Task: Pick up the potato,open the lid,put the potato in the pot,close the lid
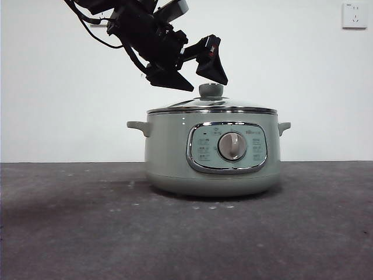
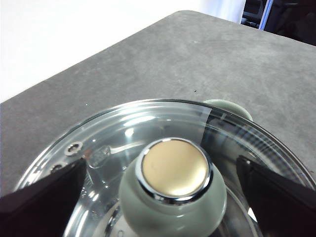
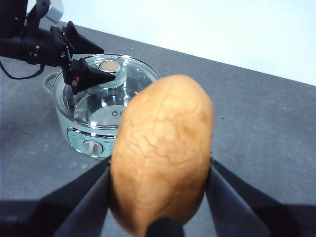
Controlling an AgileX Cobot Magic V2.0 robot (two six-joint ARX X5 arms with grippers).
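Front view: left gripper [image 1: 190,73] hangs just above lid [image 1: 211,108], jaws spread, knob [image 1: 211,90] just below them, untouched. Lid seated on pot [image 1: 211,156]; dial faces camera. Potato not visible here.

Left wrist view: knob [image 2: 172,190] centred between spread jaws, gap each side; glass lid [image 2: 148,123] beneath.

Right wrist view: right gripper [image 3: 160,187] clamped on potato [image 3: 162,158], well clear of pot [image 3: 89,133]. Potato long axis upright between jaws, crosswise to their grip.

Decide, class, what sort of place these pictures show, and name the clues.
Probably a robot test bench, not a home kitchen: a lone pot on a bare grey table against a blank white wall, with the left gripper above its lid.
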